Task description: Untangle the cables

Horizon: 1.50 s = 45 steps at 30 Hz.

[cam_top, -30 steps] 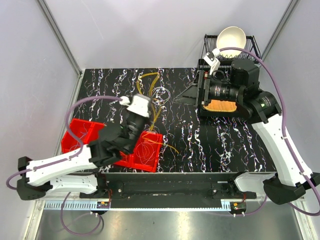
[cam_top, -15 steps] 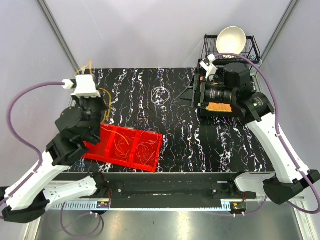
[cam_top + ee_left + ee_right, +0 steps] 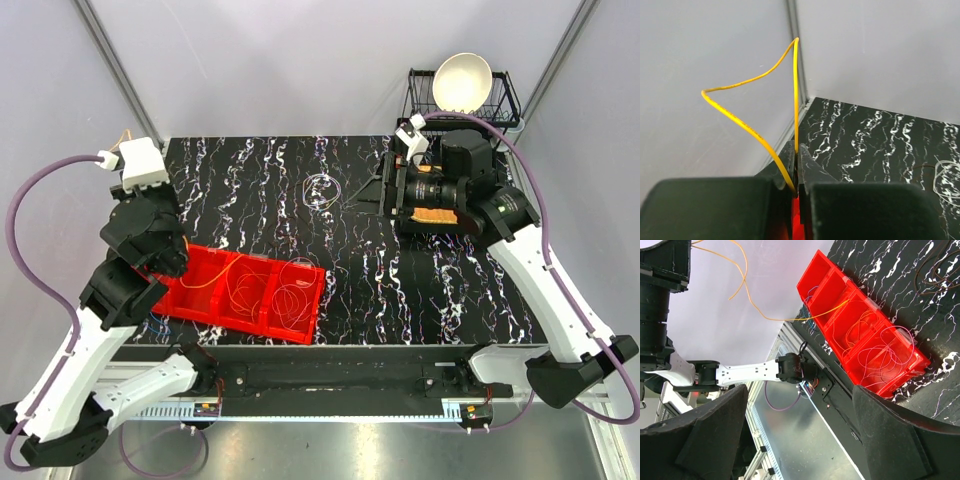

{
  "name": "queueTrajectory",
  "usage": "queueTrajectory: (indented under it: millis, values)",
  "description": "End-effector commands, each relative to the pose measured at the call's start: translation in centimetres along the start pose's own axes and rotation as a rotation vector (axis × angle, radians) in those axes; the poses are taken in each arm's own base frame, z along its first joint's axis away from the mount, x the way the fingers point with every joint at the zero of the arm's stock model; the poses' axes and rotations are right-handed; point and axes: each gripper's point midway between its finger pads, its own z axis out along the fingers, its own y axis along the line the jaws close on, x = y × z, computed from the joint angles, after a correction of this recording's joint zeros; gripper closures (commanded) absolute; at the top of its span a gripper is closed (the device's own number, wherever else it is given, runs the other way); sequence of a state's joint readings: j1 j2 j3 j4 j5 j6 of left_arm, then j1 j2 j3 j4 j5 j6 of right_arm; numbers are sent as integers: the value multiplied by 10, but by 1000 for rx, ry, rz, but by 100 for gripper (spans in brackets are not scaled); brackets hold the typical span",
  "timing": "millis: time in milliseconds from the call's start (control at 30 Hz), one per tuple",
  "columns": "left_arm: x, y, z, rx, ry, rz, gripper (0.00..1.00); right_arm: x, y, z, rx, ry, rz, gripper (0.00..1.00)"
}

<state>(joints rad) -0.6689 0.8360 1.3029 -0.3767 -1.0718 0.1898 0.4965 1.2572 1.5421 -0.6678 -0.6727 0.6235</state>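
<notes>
My left gripper (image 3: pixel 798 150) is shut on a yellow cable (image 3: pixel 796 75), which arches up as a loop above the jaws. In the top view the left gripper (image 3: pixel 130 148) is raised near the table's back left corner. The same cable (image 3: pixel 745 280) trails down into the red bin (image 3: pixel 300 325). Orange loops (image 3: pixel 235 285) and pale pink loops (image 3: pixel 288 300) lie in the bin's compartments. A white loop (image 3: pixel 322 187) lies on the black table and also shows in the left wrist view (image 3: pixel 947 175). My right gripper (image 3: pixel 375 195) is wide open and empty, held right of the white loop.
A wire basket (image 3: pixel 500 100) holding a white bowl (image 3: pixel 462 80) stands at the back right. An orange waffle-like object (image 3: pixel 438 212) lies under the right arm. Grey walls and a corner post (image 3: pixel 792 50) close in the left and back edges.
My left arm has swung from the table's middle to the back left, lifting the yellow cable away from the white loop. The right arm has barely moved.
</notes>
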Motion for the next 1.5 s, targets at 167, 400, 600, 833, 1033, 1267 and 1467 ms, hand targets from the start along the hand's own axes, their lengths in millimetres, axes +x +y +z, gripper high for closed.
queueTrajectory:
  millis: [167, 400, 600, 833, 1033, 1267, 1467]
  values:
    - [27, 14, 11, -123, 63, 16, 100, 0, 0, 4, -25, -4, -21, 9]
    - [59, 11, 30, -152, 141, 46, 100, 2, -4, 7, -20, 6, -22, 10]
    - [93, 5, 29, -128, 211, 24, 100, 3, -9, 10, -13, 14, -16, 10]
    - [159, -14, 16, -61, 380, 18, 100, 5, -12, 16, -25, 27, -8, 11]
    - [209, -20, 7, -55, 514, 29, 100, 9, -15, 16, -22, 33, -11, 11]
    - [248, 8, 10, -275, 642, -21, 100, 15, -19, 17, -23, 44, -6, 11]
    - [259, 41, 23, -440, 712, -94, 100, 20, -23, 17, -23, 51, 5, 11]
